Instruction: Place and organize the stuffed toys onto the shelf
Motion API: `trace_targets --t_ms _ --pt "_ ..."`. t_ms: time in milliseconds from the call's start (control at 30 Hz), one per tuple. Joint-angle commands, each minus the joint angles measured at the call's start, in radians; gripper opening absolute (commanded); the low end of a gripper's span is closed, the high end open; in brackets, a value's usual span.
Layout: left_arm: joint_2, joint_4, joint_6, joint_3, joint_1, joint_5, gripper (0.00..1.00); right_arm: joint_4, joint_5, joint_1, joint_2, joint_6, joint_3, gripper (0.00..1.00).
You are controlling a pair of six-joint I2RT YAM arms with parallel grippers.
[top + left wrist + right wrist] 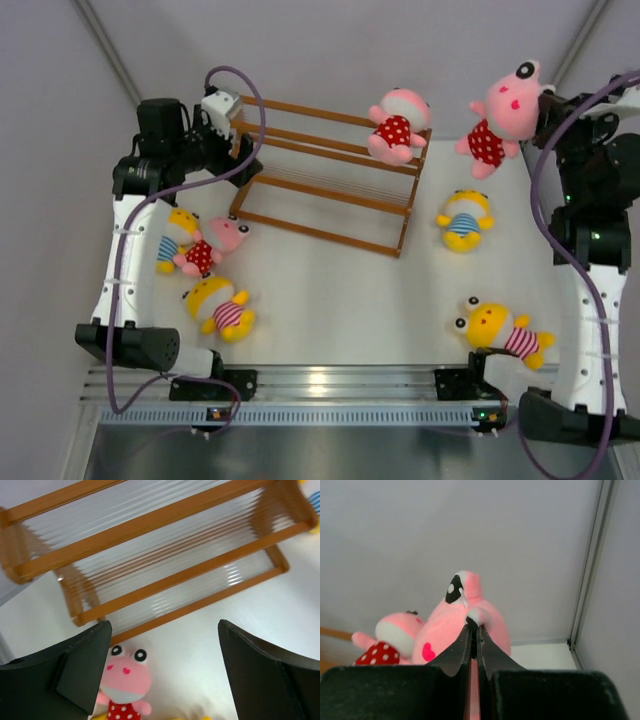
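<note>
The wooden shelf (330,175) stands at the back middle of the table; one pink toy (397,124) lies on its top right end. My right gripper (545,100) is shut on a second pink toy (505,115) by its head and holds it in the air right of the shelf; it also shows in the right wrist view (455,630). My left gripper (235,135) is open and empty at the shelf's left end. A third pink toy (212,243) lies on the table at the left beside a yellow blue-striped toy (175,235); the pink one shows below the left fingers (125,675).
A yellow red-striped toy (222,305) lies near left. A yellow blue-striped toy (464,218) lies right of the shelf. A yellow red-striped toy (500,330) lies near right. Grey walls close the back and sides.
</note>
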Motion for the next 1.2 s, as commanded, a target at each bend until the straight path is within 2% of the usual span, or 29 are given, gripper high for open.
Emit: trace_targets --t_ms 0,133,200,300,367,567,633,700,733,800,833,867,900,967,1167 --pt "-0.056 0.001 -0.052 -0.034 -0.047 0.197 0.97 -0.270 -0.170 0.018 -0.119 -0.088 -0.005 0.00" --pt "-0.117 0.003 -0.074 -0.074 -0.143 0.292 0.98 -0.367 -0.469 0.018 -0.222 -0.094 -0.025 0.00" --pt "-0.131 0.004 -0.092 -0.083 -0.200 0.330 0.98 -0.378 -0.546 0.018 -0.245 -0.062 -0.036 0.00" --pt "-0.156 0.004 -0.105 -0.106 -0.248 0.366 0.98 -0.262 -0.661 0.018 -0.293 0.071 -0.135 0.00" --pt "-0.176 0.003 -0.103 -0.131 -0.280 0.366 0.98 -0.099 -0.728 0.020 -0.342 0.212 -0.198 0.00" --pt "-0.211 0.004 -0.094 -0.157 -0.349 0.367 0.98 0.163 -0.738 0.038 -0.364 0.505 -0.338 0.00" --pt "-0.213 0.004 -0.096 -0.159 -0.355 0.381 0.98 0.259 -0.739 0.055 -0.341 0.549 -0.352 0.00" --pt "-0.211 0.004 -0.100 -0.159 -0.360 0.384 0.98 0.228 -0.706 0.140 -0.315 0.518 -0.310 0.00" --pt "-0.207 0.004 -0.097 -0.159 -0.362 0.383 0.98 0.184 -0.642 0.180 -0.276 0.442 -0.282 0.00" --pt "-0.200 0.003 -0.099 -0.157 -0.366 0.378 0.98 0.072 -0.555 0.364 -0.221 0.351 -0.196 0.00" --pt "-0.197 0.004 -0.102 -0.156 -0.368 0.378 0.98 0.059 -0.486 0.436 -0.159 0.313 -0.170 0.00" --pt "-0.197 0.004 -0.102 -0.153 -0.368 0.371 0.98 0.058 -0.464 0.563 -0.128 0.259 -0.148 0.00" --pt "-0.200 0.004 -0.102 -0.146 -0.369 0.361 0.98 0.059 -0.441 0.614 -0.101 0.244 -0.106 0.00" --pt "-0.211 -0.002 -0.085 -0.139 -0.368 0.316 0.98 0.078 -0.418 0.691 -0.032 0.228 -0.072 0.00" --pt "-0.231 -0.111 0.024 -0.059 -0.369 0.274 0.98 0.185 -0.474 0.747 0.121 0.267 -0.002 0.00"
